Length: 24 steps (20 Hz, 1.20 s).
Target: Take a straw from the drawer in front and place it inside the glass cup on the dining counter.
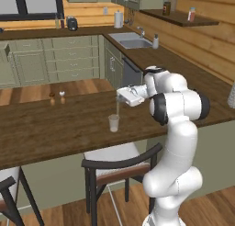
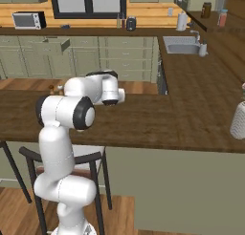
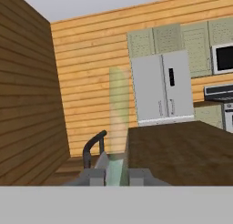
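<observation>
The gripper point(image 1: 119, 99) is closed on the straw point(image 1: 118, 108), which hangs from the fingertips, close to upright, with its lower end just above or just inside the mouth of the glass cup point(image 1: 113, 122); which of the two I cannot tell from the left base view; in the hand view the straw point(image 3: 118, 123) rises as a pale translucent strip between the two finger pads point(image 3: 136, 176), so the grip looks centred and firm.

The glass cup stands upright on the dining counter point(image 1: 55, 128), near its front edge, with the two small shakers point(image 1: 57, 98) well apart from it toward the far side; a dark chair point(image 1: 120, 163) sits below the slab, clear of the work.

The step in hand appears to be the lowering and release; to do it well, the lower tip should be lined up over the middle of the cup's opening, not over its rim, before any descent; the descent should be slow and straight down, since a thin stick pressed sideways on a light tumbler could tip or slide it; the fingers should part only once the tip is well below the rim, ideally touching or close to the bottom; the straw is longer than the cup is tall, so it will likely lean on the rim once freed; the hand should then lift straight up.
</observation>
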Tool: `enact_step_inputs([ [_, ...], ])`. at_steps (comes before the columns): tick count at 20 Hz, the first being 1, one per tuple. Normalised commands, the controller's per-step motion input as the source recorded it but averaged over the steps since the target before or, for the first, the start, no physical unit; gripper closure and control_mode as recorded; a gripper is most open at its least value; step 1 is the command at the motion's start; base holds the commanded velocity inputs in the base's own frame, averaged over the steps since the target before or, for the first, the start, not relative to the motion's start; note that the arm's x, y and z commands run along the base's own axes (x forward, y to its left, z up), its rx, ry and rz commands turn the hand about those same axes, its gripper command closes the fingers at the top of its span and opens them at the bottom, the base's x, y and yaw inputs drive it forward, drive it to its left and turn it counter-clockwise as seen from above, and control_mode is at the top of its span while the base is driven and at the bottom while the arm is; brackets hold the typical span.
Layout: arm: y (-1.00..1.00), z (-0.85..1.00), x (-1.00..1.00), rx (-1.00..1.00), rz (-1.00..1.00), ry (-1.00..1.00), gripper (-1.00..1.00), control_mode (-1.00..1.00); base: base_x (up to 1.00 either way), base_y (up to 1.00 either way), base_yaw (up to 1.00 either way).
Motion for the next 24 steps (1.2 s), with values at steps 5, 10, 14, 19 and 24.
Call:
enact_step_inputs([
  [5,0.01,-0.27,0.09,-0.01,0.0,0.0,1.0,-1.0,0.0,0.0,0.0],
  [10,0.0,-0.29,0.0,-0.03,0.0,0.0,1.0,-1.0,0.0,0.0,0.0],
  [14,0.0,-0.3,0.02,-0.01,0.0,0.0,1.0,-1.0,0.0,0.0,0.0],
  [19,0.0,-0.29,0.0,-0.01,0.0,0.0,1.0,-1.0,0.0,0.0,0.0],
  [24,0.0,-0.24,0.04,-0.01,0.0,0.0,1.0,-1.0,0.0,0.0,0.0],
])
